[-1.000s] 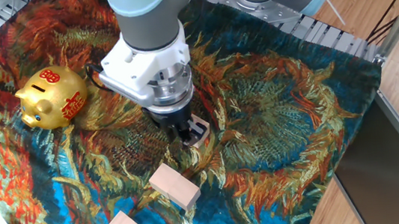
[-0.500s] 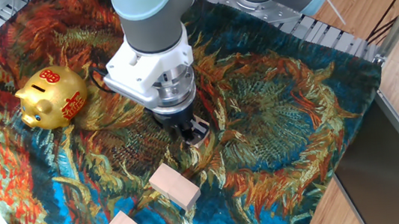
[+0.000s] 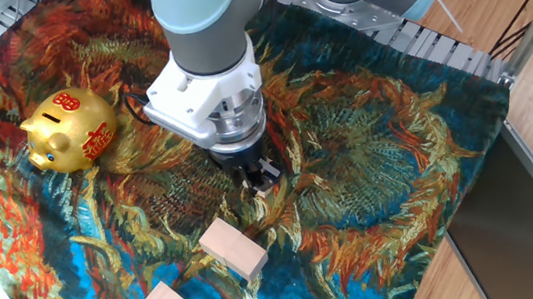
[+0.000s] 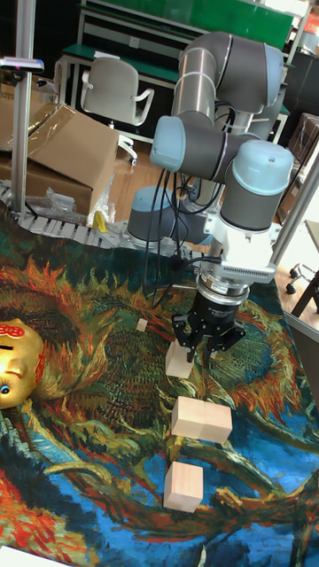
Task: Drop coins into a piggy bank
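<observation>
We see the gripper [image 3: 261, 173] has drifted slightly right and down since a second ago, low over the cloth [image 3: 368, 158]; its jaws stand partly open. The pig [image 3: 70, 131] sits unmoved at the table's left, well apart. Blocks [image 3: 234, 250] stay put.

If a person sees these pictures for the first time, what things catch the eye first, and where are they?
The big grey robot arm fills the middle, its tool low over the bright sunflower-painted cloth. The shiny gold piggy bank sits at the left in the fixed view. Pale wooden blocks lie on the cloth near the tool.
</observation>
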Robot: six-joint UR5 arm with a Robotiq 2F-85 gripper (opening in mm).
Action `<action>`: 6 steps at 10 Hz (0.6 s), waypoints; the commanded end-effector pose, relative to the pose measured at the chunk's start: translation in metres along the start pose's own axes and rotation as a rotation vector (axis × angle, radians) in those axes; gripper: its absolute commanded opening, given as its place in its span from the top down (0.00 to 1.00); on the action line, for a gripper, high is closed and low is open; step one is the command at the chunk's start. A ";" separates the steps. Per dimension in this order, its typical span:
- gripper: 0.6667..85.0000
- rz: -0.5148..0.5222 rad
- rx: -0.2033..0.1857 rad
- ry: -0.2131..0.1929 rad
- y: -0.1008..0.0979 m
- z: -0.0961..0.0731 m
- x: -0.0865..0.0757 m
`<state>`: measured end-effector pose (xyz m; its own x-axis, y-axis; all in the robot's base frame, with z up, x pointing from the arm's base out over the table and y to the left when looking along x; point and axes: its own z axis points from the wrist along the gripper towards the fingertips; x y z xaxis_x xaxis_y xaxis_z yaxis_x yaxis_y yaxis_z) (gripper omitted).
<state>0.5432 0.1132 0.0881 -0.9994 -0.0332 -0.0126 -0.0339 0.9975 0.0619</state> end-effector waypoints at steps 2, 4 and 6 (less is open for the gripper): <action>0.64 -0.004 -0.010 -0.021 0.002 -0.001 -0.006; 0.64 0.009 -0.022 -0.020 0.005 -0.001 -0.005; 0.64 0.013 -0.024 -0.031 0.005 -0.001 -0.008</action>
<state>0.5480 0.1156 0.0883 -0.9990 -0.0309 -0.0328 -0.0332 0.9971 0.0692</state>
